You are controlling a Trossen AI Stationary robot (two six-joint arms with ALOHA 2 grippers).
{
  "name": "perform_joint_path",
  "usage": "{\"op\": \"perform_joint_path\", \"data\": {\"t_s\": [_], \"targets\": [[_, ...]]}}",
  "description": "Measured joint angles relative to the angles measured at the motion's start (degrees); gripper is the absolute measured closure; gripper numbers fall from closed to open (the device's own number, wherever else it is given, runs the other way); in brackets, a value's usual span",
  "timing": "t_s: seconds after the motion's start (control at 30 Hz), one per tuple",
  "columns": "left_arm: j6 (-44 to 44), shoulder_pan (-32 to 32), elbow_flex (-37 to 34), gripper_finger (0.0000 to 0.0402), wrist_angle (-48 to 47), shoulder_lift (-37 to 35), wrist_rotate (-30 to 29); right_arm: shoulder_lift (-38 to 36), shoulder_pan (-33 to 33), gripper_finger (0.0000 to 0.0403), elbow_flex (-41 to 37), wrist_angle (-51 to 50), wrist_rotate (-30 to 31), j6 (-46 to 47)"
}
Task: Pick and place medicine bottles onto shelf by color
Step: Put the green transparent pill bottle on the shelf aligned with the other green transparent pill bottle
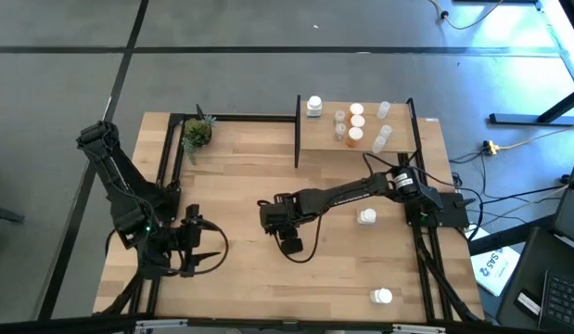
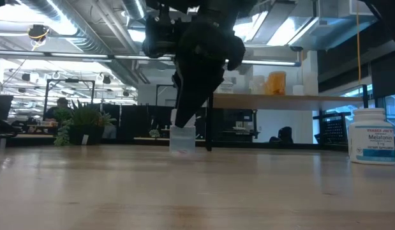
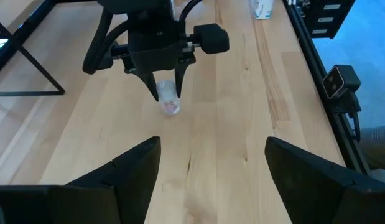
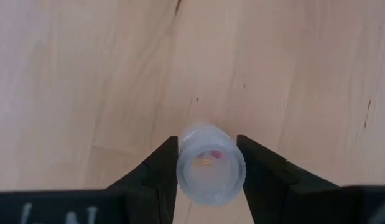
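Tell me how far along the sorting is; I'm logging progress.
Done: several bottles stand on the shelf, including orange ones and a white one. In hand: the right gripper has its jaws closed on a clear bottle standing on the table. Left: two white bottles remain on the tabletop. The left gripper waits open.

We see the right tool (image 3: 167,93) closed around a clear bottle (image 3: 168,99) standing on the desk (image 3: 229,124). Off to the right of that bottle stands a white bottle (image 3: 262,9).
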Motion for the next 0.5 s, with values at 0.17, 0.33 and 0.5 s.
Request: {"op": "perform_joint_path", "data": {"t_s": [0.17, 0.33, 0.5], "targets": [[0.1, 0.0, 0.0, 0.0118, 0.0, 0.0, 0.0, 0.0, 0.6, 0.025, 1.9, -0.1, 0.0, -0.1], [0.4, 0.0, 0.0, 0.0118, 0.0, 0.0, 0.0, -0.1, 1.2, 0.0255, 5.8, -5.1, 0.0, -0.2], [0.4, 0.0, 0.0, 0.0118, -0.2, 0.0, 0.0, -0.1, 1.6, 0.0256, 12.6, -11.9, 0.0, -0.1]]}}
